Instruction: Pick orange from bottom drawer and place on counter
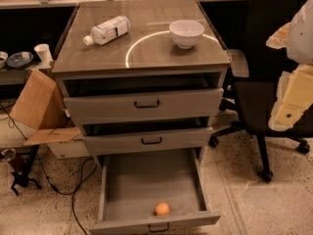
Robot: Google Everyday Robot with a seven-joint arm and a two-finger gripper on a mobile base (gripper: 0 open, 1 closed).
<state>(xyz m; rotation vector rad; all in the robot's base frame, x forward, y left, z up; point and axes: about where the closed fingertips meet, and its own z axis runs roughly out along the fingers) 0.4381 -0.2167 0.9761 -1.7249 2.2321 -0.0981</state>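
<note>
The orange (162,209) lies on the grey floor of the bottom drawer (142,180), close to its front panel and a little right of the middle. The drawer is pulled wide open. The counter (146,50) is the glossy top of the cabinet, with a thin white arc on it. My gripper (295,89) shows as pale white and cream parts at the right edge of the camera view, in front of the chair. It is high up and far to the right of the orange, with nothing seen in it.
On the counter, a white bowl (186,32) stands at the right and a clear bottle (106,31) lies at the left. The two upper drawers (146,104) are slightly open. A black office chair (266,77) is to the right. A cardboard box (41,106) and cables (63,187) are to the left.
</note>
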